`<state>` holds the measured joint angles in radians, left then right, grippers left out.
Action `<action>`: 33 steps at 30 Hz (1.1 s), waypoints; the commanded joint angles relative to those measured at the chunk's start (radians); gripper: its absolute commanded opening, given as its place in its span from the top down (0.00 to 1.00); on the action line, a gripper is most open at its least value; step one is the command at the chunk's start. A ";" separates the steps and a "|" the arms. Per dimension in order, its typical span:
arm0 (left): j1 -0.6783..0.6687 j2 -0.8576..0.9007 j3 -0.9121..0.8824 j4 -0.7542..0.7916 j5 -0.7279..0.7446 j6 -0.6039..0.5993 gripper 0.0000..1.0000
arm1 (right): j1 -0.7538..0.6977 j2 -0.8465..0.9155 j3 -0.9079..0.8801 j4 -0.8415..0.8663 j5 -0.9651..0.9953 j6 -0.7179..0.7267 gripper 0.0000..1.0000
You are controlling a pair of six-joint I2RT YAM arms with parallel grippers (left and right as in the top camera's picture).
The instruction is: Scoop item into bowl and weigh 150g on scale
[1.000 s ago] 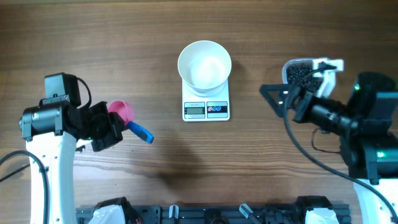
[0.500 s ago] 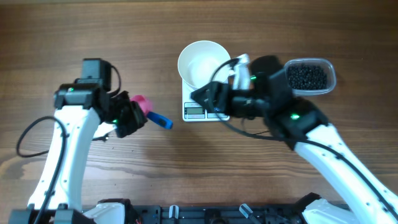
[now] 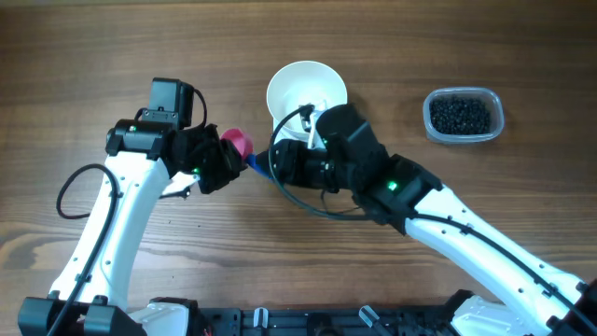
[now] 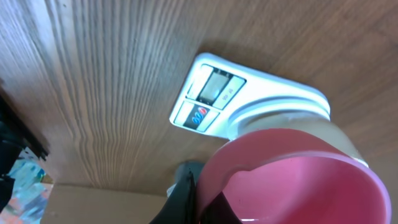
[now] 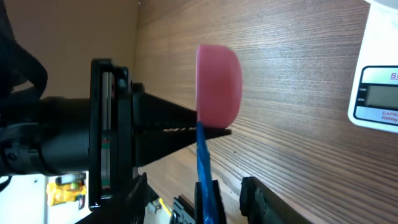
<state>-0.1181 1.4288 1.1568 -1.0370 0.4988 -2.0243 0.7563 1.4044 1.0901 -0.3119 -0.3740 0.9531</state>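
My left gripper [image 3: 224,155] is shut on the cup end of a pink scoop [image 3: 239,144], held above the table left of the scale. The scoop's blue handle [image 5: 203,163] points into my right gripper [image 5: 199,185], which is open, a finger on each side and a gap still showing. The pink cup [image 4: 292,182] is empty. The white bowl [image 3: 306,91] sits on the scale [image 4: 244,102], which my right arm mostly hides from above. The item, small black pieces [image 3: 459,114], fills a clear container at the right.
My right arm [image 3: 420,201] lies across the table middle from the lower right and covers the scale's front. The clear container [image 3: 497,119] stands apart at the right. Bare wood lies to the far left and along the back.
My right arm swung left from beside the container, across the scale, to the scoop's handle, its jaws narrowing. My left arm carried the scoop right, toward the scale.
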 commanded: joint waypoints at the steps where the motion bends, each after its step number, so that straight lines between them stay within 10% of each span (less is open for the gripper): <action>1: -0.005 0.002 0.003 0.034 0.037 -0.157 0.96 | 0.039 0.006 0.016 0.016 0.100 0.032 0.53; 33: -0.005 0.002 0.003 0.076 0.062 -0.157 0.96 | 0.060 0.086 0.016 0.093 0.203 0.172 0.86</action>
<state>-0.1181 1.4300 1.1568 -0.9596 0.5480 -2.0243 0.8215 1.4738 1.0901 -0.2230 -0.2077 1.1225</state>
